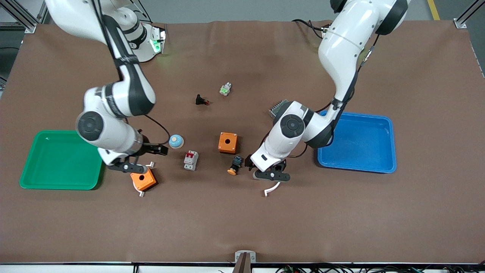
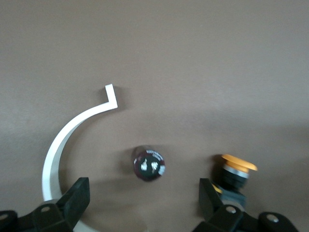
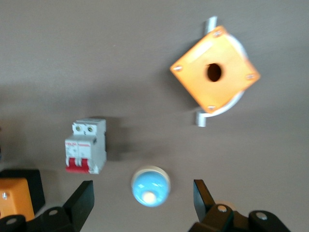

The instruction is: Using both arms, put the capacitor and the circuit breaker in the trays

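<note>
The left hand (image 2: 142, 200) hangs low over the tabletop (image 1: 341, 212), fingers apart. Its wrist view shows the capacitor (image 2: 148, 164) lying between them, with a white curved clip (image 2: 63, 140) and an orange-capped button (image 2: 235, 174) beside it; in the front view the arm hides the capacitor. The right hand (image 3: 145, 208), fingers spread, hovers over a blue dome (image 3: 150, 185). The breaker (image 1: 191, 160) stands between the dome (image 1: 176, 141) and the button (image 1: 235, 165).
</note>
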